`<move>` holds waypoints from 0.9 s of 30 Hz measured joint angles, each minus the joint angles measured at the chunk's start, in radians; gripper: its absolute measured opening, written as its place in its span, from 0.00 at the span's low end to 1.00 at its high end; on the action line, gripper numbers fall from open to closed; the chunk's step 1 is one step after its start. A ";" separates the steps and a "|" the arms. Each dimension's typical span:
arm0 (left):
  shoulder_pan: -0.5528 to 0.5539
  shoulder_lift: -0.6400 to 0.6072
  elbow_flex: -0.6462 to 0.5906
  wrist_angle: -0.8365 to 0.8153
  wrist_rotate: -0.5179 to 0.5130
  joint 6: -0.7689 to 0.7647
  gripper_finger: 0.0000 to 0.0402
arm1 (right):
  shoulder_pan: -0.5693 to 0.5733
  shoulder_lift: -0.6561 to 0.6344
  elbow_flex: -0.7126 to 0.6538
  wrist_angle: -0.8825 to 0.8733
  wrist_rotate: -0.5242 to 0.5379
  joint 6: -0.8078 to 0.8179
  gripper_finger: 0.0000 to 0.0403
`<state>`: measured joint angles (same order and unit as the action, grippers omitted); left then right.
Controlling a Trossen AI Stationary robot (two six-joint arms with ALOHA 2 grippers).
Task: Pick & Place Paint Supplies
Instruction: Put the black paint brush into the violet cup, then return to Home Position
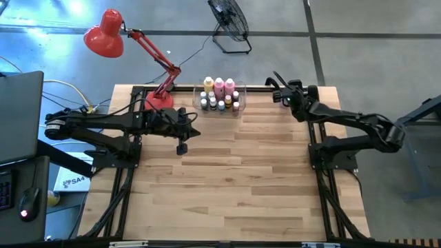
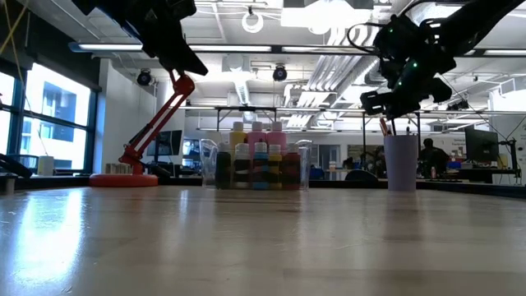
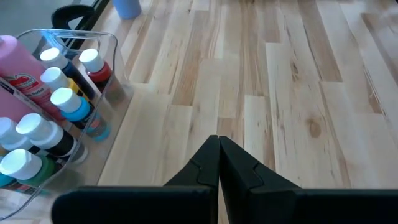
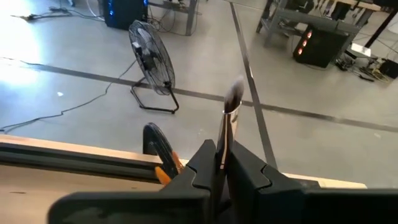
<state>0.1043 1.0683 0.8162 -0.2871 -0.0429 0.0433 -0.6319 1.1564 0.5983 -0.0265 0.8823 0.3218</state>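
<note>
Left gripper [image 1: 182, 147] pinched shut on nothing, hovering just left of and nearer than the clear bin [image 1: 238, 108] of paint bottles [image 1: 219, 87]. Right of the bin, right gripper [image 4: 222, 163] clamped on a paintbrush [image 4: 230, 112], shaft upright, bristles up, above the lilac cup [image 2: 400, 163]: likely a straight drop.

Wooden plank bench [image 1: 234, 179], bare over most of its top. Red desk lamp [image 1: 105, 33] at the far left corner, base [image 1: 158, 100] on the bench, shade hanging out past the edge. Clear plastic bin [image 1: 238, 91] at the far edge, middle. Lilac cup [image 2: 400, 162] upright near the far right corner. Black floor fan [image 1: 229, 22] on grey floor beyond the bench. Laptop [image 1: 19, 117] and mouse [image 1: 27, 204] off to the left. White box [image 1: 72, 180] below the left edge.
</note>
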 joint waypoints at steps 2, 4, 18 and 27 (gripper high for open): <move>0.000 0.000 0.000 0.000 0.000 0.000 0.00 | -0.008 0.009 0.000 -0.001 0.001 0.005 0.06; 0.000 0.000 0.000 0.000 0.000 0.000 0.00 | -0.011 0.011 0.000 -0.001 0.002 0.011 0.09; 0.000 0.000 0.000 0.000 -0.001 0.000 0.00 | -0.010 -0.023 0.000 0.000 0.012 -0.028 0.32; 0.000 0.000 0.000 0.001 -0.035 0.001 0.00 | 0.015 -0.103 0.000 0.006 0.005 -0.091 0.36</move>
<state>0.1043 1.0687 0.8162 -0.2861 -0.0775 0.0439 -0.6172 1.0533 0.5983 -0.0205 0.8874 0.2304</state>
